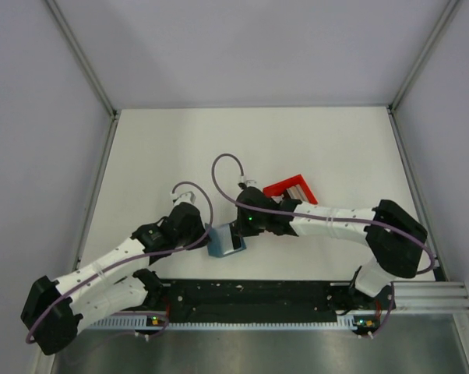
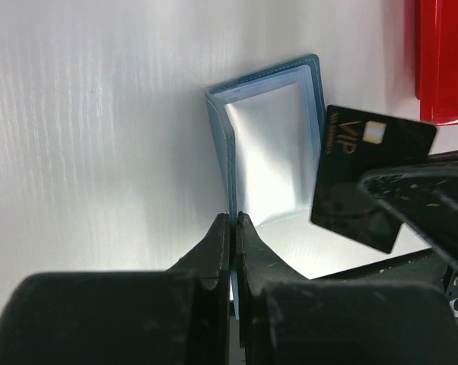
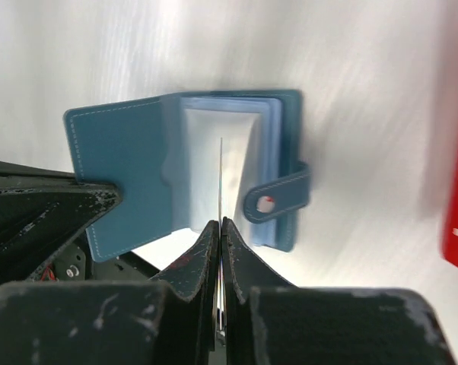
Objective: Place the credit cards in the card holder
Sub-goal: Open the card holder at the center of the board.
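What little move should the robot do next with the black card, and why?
Probably the right gripper should ease the black card edge-first into the clear pocket of the card holder. The card is pinched and sits just beside the open pockets, not inside yet, while the left gripper is shut on the teal cover, holding it open.

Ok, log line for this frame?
left end effector: shut on card holder cover, holding it open | right end effector: shut on black card | card: not yet inserted

White worktop (image 1: pixel 164 148), evenly lit; pale grey walls (image 1: pixel 250 47) at 9, 12, 3 o'clock; aluminium posts (image 1: pixel 83 58) at 11 and 1.
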Controlling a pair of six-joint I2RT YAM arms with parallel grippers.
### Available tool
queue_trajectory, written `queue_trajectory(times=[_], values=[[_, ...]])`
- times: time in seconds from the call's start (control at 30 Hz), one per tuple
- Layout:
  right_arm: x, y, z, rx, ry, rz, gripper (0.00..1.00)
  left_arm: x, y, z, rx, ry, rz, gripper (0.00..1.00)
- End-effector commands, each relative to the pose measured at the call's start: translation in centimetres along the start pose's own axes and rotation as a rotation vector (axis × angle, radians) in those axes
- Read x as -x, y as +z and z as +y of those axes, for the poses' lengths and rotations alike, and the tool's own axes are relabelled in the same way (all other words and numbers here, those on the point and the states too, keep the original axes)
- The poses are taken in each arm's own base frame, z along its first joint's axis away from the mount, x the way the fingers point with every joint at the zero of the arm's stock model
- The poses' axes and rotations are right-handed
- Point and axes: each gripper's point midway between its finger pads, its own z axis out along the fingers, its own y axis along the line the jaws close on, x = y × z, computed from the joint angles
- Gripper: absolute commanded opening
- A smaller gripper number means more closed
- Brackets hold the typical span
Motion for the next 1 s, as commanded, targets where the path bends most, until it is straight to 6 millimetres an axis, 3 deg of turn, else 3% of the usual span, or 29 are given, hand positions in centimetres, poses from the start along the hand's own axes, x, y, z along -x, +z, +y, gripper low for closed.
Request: queue_trajectory(times=[0.0,0.23,0.6,0.87,0.97], values=[[1.7,-1.4,-1.7,-0.008,0.018,-0.063,0.0,0.4,0.0,0.0,-0.008,0.028,-0.025,0.0],[1.2,-1.2,-4.0,-0.065,0.003,-0.049,0.0,0.5,0.1,0.0,-0.013,0.063,-0.029,0.0],[0.9,0.0,-3.4,-0.034,-0.039,0.005,0.0,-0.1,0.9,-0.1,-0.036,0.13,-0.006,0.0],[0.4,0.6,-4.2,-0.022,-0.01,0.046,0.0,-0.6,1.5,0.4,-0.03,0.147,0.009,0.0],[0.6,0.2,-3.3,0.019,-0.021,0.045,0.0,-0.9,1.8,0.4,-0.035,0.153,0.019,0.0]])
